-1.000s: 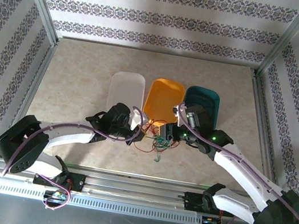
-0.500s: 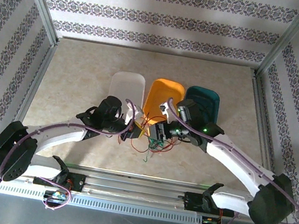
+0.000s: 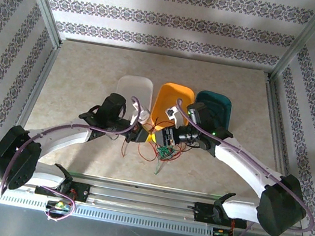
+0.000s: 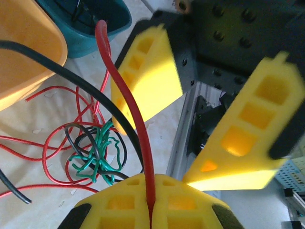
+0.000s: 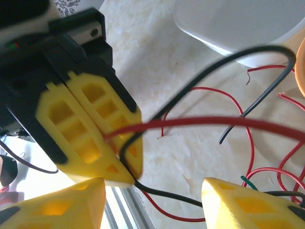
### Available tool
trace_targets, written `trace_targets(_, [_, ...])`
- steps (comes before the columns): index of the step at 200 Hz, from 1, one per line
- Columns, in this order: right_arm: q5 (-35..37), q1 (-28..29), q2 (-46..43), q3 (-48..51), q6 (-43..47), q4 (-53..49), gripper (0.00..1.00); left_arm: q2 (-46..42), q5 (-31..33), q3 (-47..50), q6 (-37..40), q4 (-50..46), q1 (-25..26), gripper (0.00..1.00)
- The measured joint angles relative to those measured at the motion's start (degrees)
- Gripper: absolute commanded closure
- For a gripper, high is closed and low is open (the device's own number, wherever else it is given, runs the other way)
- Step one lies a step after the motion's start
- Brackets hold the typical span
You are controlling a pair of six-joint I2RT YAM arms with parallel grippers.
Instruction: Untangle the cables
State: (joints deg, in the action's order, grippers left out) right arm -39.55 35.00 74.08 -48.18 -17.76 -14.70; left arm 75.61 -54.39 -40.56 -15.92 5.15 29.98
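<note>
beige table [image 3: 86,75] | cables [image 3: 164,150] red, black, green, tangled | left claw [image 4: 150,193] pinching red cable [image 4: 125,109] | right claw [image 5: 152,202] half open

cables [image 3: 164,150] tangle mid-table, boxed in on three sides.
- 12 o'clock: orange tray [image 3: 172,99], with white tray [image 3: 134,92] at 11 and teal tray [image 3: 216,106] at 1. The trays sit side by side, no lane between them.
- 9 o'clock: left gripper [image 3: 143,135], clamped on the red cable [image 4: 101,36].
- 1–2 o'clock: right gripper [image 3: 170,137], jaws apart, close to the left one. Red and black strands cross the gap between the two, so no pass there.
- Free: bare table [image 3: 79,79] at 6 o'clock toward the near rail, wide open at 9–10 and 3–4 beyond the arms, and at 12 behind the trays.
</note>
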Motion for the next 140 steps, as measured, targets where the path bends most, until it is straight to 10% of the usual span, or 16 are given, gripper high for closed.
trace_targets(83, [6.3, 3.3, 1.7, 1.4, 1.9, 1.4, 0.47, 3.9, -7.9, -2.9, -3.1, 0.9, -2.4, 1.0])
trace_targets(108, [7.2, 4.0, 3.5, 1.0, 2.7, 2.5, 0.85, 4.0, -7.2, -2.9, -3.5, 0.9, -2.7, 1.0])
trace_targets(140, [10.6, 4.5, 3.5, 1.0, 2.4, 3.9, 1.0, 3.7, -5.7, -2.9, -2.5, 0.5, -3.1, 0.53])
